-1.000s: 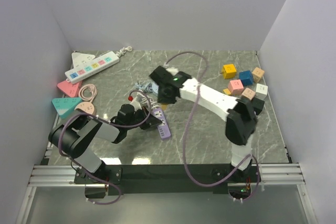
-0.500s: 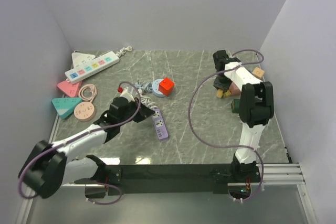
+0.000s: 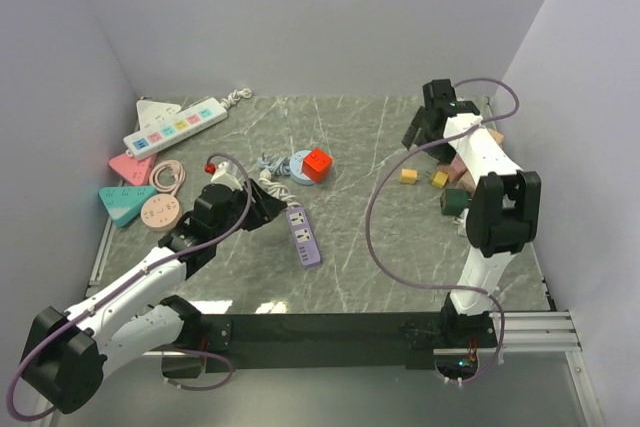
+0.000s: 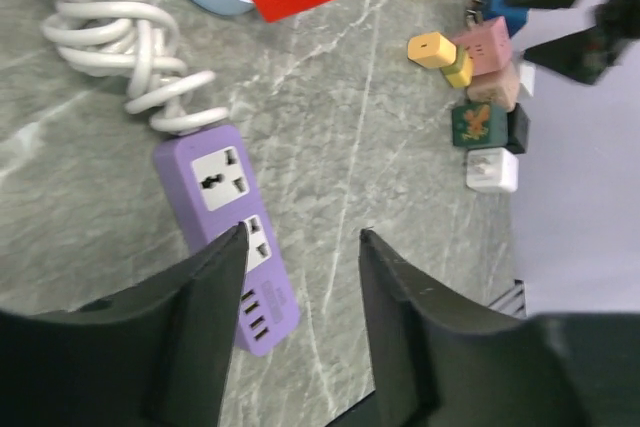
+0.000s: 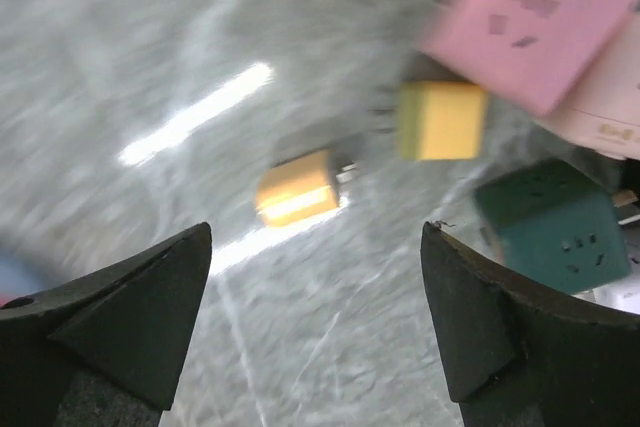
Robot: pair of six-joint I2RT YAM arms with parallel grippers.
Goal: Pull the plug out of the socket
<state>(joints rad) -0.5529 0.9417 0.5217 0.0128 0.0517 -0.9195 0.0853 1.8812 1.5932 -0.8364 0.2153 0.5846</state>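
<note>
On the table [image 3: 380, 267], the purple socket strip [image 4: 215, 182] lies with nothing plugged in beneath the empty, wide-spread left gripper [image 4: 302, 247] and could be dragged if its coiled cord [image 4: 110, 32] is caught, while the yellow plug [image 5: 295, 187] lies loose under the likewise spread, empty right gripper [image 5: 315, 230].

I see the cube [image 3: 317, 162] behind the socket [image 3: 302, 237], my left gripper [image 3: 268, 210] just left of it, the blocks [image 3: 440, 179] well to its right.
</note>
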